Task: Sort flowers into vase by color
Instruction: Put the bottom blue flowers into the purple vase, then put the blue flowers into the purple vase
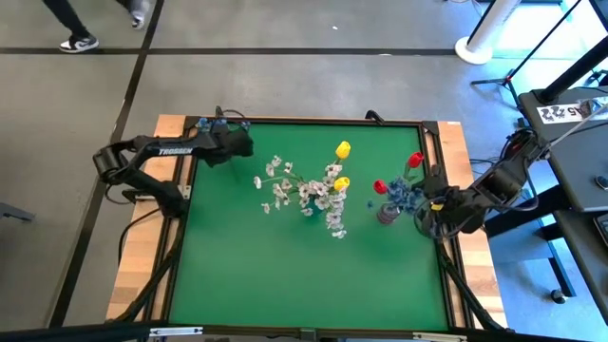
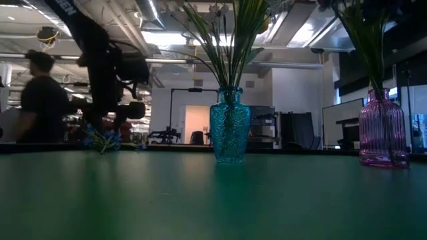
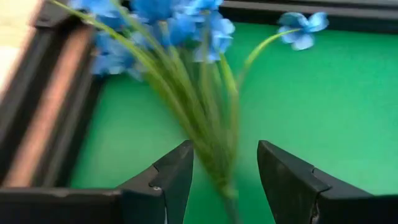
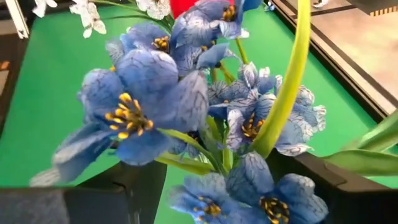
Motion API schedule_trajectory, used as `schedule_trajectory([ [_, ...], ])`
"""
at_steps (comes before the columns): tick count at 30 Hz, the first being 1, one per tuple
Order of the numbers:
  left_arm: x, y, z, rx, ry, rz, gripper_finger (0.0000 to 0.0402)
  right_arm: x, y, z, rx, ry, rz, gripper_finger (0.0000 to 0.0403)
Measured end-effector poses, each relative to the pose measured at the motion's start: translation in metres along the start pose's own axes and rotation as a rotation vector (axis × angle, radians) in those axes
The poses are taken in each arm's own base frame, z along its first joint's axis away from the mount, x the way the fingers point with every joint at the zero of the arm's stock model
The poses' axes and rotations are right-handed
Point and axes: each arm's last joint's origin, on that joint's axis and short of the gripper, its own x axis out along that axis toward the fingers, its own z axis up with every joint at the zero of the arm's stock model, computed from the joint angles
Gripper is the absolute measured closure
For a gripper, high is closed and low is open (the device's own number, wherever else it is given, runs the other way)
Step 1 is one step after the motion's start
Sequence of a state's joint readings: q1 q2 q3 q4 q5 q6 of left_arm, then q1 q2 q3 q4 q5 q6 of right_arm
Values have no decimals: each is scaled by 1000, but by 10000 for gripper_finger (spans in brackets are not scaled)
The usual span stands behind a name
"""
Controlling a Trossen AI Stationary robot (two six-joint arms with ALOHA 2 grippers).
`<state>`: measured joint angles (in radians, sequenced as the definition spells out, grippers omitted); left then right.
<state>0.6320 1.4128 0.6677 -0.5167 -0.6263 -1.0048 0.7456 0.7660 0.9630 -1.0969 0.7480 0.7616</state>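
A blue sprig (image 3: 186, 68) lies on the green mat at the table's far left corner (image 1: 222, 122), its blossoms toward the frame. My left gripper (image 3: 227, 180) is open above it, one finger on either side of the green stems; I see no touch. A blue vase (image 1: 309, 211) at mid-table holds white sprigs (image 1: 285, 190) and yellow tulips (image 1: 342, 150). The purple vase (image 2: 383, 130) to its right holds red tulips (image 1: 414, 160) and blue blossoms (image 4: 149, 93). My right gripper (image 1: 429, 204) is open beside that bunch. My right gripper has blue blossoms (image 4: 249, 180) and a thick green stem (image 4: 292, 87) filling the gap between its open fingers (image 4: 134, 186). I cannot tell whether the fingers touch them. The bunch stands upright in the purple vase.
A dark raised frame (image 1: 304, 122) and wooden border (image 1: 461, 171) run around the green mat. The near half of the mat (image 1: 304, 285) has room. A person (image 2: 41, 100) stands in the room beyond the table.
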Motion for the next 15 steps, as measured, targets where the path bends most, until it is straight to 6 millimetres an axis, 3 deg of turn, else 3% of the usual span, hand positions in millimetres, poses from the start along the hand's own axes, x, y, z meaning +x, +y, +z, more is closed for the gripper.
schedule_trajectory([
  [10,21,20,-29,-141,-35,19,230,3,-5,-10,-27,94,-87,143],
  [15,27,31,-44,-194,-34,34,255,2,-8,-12,4,131,-97,143],
])
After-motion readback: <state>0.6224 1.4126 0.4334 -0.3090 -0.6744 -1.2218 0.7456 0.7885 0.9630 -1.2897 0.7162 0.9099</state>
